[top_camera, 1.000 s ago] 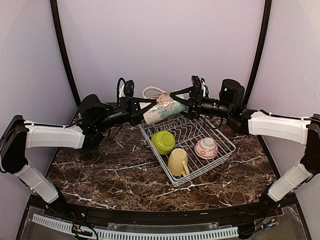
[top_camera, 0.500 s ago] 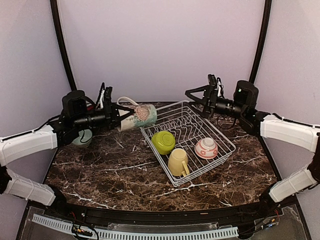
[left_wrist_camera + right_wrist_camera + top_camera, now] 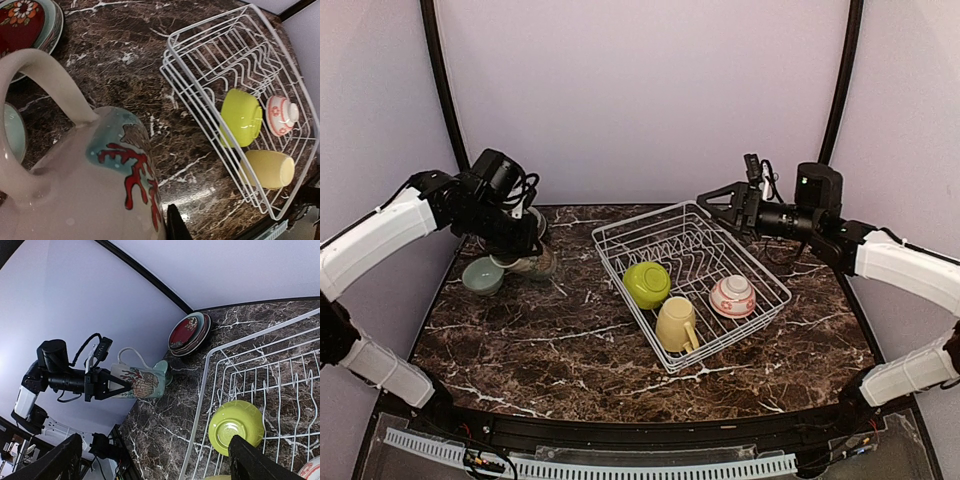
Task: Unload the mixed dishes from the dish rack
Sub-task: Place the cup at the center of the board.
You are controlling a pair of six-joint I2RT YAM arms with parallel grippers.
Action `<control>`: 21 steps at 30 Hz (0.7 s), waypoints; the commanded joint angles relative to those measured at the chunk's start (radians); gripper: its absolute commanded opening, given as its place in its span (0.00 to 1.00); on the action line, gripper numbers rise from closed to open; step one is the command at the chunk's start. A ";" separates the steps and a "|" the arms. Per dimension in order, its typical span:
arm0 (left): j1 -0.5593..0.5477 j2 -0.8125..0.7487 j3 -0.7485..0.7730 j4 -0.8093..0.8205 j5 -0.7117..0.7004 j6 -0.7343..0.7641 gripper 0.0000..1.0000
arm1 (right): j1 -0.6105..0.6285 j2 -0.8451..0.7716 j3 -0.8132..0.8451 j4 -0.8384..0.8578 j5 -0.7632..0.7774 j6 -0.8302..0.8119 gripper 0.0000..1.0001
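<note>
The white wire dish rack (image 3: pixel 760 270) holds an upturned lime bowl (image 3: pixel 646 283), a yellow mug (image 3: pixel 677 324) on its side and a red-patterned bowl (image 3: pixel 732 296). My left gripper (image 3: pixel 522 248) is shut on a cream mug with a red coral pattern (image 3: pixel 538 264), low over the table left of the rack, beside a teal bowl (image 3: pixel 482 275). The mug fills the left wrist view (image 3: pixel 75 190), with one finger (image 3: pixel 175 227) showing beside it. My right gripper (image 3: pixel 708 205) is open and empty above the rack's far right corner.
A stack of red and pale plates (image 3: pixel 190 332) lies at the back left of the dark marble table (image 3: pixel 570 350); it also shows in the left wrist view (image 3: pixel 25 20). The rack's raised rim (image 3: pixel 210 75) lies right of the mug.
The mug has gone from between both grippers over the rack's far corner to the left with my left gripper, then down beside the teal bowl. My right gripper drew back right, empty.
</note>
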State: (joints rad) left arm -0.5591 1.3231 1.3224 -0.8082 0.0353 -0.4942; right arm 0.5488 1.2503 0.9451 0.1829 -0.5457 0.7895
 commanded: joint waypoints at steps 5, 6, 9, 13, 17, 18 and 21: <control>-0.001 0.274 0.246 -0.221 -0.256 0.156 0.01 | -0.004 -0.065 0.018 -0.087 0.048 -0.058 0.99; -0.001 0.292 0.257 -0.219 -0.258 0.167 0.01 | -0.005 -0.075 0.013 -0.095 0.059 -0.060 0.99; -0.001 0.384 0.321 -0.220 -0.294 0.185 0.01 | -0.005 -0.099 0.004 -0.119 0.081 -0.068 0.99; -0.001 0.484 0.403 -0.249 -0.328 0.202 0.01 | -0.004 -0.118 0.012 -0.158 0.098 -0.088 0.99; 0.000 0.541 0.439 -0.253 -0.320 0.215 0.01 | -0.006 -0.137 0.007 -0.179 0.124 -0.106 0.99; 0.000 0.552 0.442 -0.254 -0.329 0.216 0.01 | -0.005 -0.138 0.009 -0.180 0.127 -0.110 0.99; 0.005 0.573 0.439 -0.253 -0.340 0.220 0.01 | -0.006 -0.142 0.014 -0.217 0.138 -0.127 0.99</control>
State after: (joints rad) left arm -0.5591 1.9064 1.7203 -1.0363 -0.2356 -0.3023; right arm 0.5484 1.1255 0.9451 0.0071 -0.4435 0.6998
